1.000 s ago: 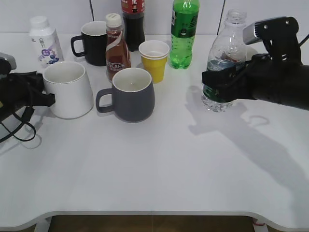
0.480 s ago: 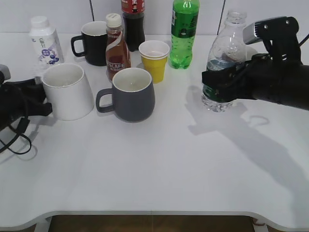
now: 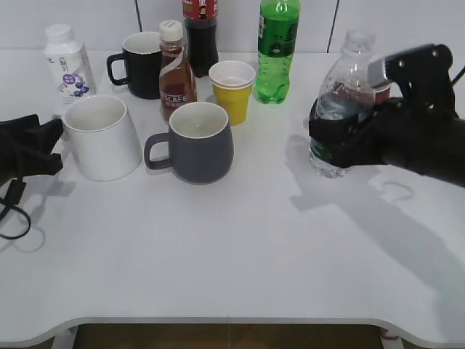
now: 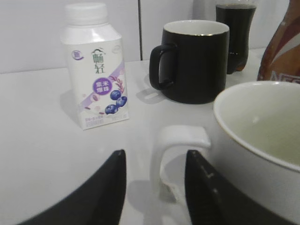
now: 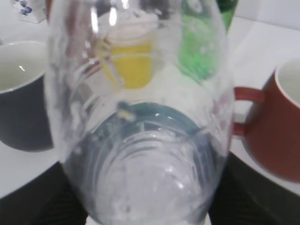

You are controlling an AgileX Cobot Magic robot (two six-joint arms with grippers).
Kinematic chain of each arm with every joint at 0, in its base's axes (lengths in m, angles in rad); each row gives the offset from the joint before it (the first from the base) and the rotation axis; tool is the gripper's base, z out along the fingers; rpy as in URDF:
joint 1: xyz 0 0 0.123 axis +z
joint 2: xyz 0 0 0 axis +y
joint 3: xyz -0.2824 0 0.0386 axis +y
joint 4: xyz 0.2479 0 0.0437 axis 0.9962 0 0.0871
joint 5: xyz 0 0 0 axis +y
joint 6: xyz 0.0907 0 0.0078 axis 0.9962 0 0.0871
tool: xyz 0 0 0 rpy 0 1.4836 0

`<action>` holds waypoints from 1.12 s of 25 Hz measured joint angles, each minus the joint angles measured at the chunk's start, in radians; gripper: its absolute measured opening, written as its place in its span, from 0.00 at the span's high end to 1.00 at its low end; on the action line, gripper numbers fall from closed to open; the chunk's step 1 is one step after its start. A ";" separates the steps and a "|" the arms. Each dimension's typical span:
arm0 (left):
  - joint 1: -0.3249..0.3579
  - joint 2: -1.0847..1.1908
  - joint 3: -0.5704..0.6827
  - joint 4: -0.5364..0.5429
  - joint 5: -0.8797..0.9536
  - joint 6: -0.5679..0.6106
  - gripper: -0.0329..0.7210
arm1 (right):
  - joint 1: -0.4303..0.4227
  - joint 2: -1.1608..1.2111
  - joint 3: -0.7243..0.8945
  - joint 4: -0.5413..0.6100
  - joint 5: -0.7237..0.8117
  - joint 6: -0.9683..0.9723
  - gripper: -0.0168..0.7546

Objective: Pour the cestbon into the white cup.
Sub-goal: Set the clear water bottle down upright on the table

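Nearest us on the right of the white worktop [image 3: 240, 247], our right gripper [image 3: 336, 131] is clamped around the lower, labelled part of the cestbon [image 3: 340, 109]. The bottle's long axis runs close to vertical, tipped slightly, with its uncapped mouth pointing up; we cannot tell whether its base touches the worktop. In the right wrist view the cestbon [image 5: 140, 117] fills the frame, water pooled in its ribbed lower part, and a red mug [image 5: 276, 126] sits just beside it.

On the left, our left gripper [image 3: 33, 149] hangs just beside the white cup [image 3: 102, 137], which stands upright, mouth up. In the left wrist view the gripper's two dark fingers [image 4: 105, 190] stand apart on either side of the cup's handle [image 4: 176, 157] without touching it, holding nothing.

Just right of the white cup stands a grey mug [image 3: 196, 142]. Farther back are a Nescafé bottle [image 3: 174, 69], a yellow paper cup [image 3: 232, 91], a black mug [image 3: 142, 65], a small milk bottle [image 3: 67, 62], a cola bottle [image 3: 200, 33] and a green soda bottle [image 3: 276, 47].
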 joint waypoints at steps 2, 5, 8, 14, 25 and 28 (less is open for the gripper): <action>0.000 -0.019 0.027 -0.004 -0.001 0.000 0.53 | 0.000 0.016 0.028 0.060 -0.046 -0.056 0.37; 0.000 -0.046 0.067 -0.004 -0.001 0.000 0.53 | 0.000 0.059 0.061 0.101 -0.113 -0.107 0.37; 0.000 -0.071 0.101 -0.004 0.001 0.000 0.53 | 0.000 0.112 0.070 0.108 -0.164 -0.120 0.37; 0.000 -0.183 0.157 -0.003 0.060 0.000 0.53 | 0.000 0.179 0.070 0.144 -0.235 -0.130 0.17; -0.099 -0.874 0.103 -0.005 0.949 -0.051 0.51 | 0.000 -0.145 0.065 0.163 -0.107 -0.232 0.12; -0.155 -1.130 0.024 -0.036 1.274 -0.068 0.43 | 0.000 -0.343 0.062 0.036 0.075 -0.095 0.12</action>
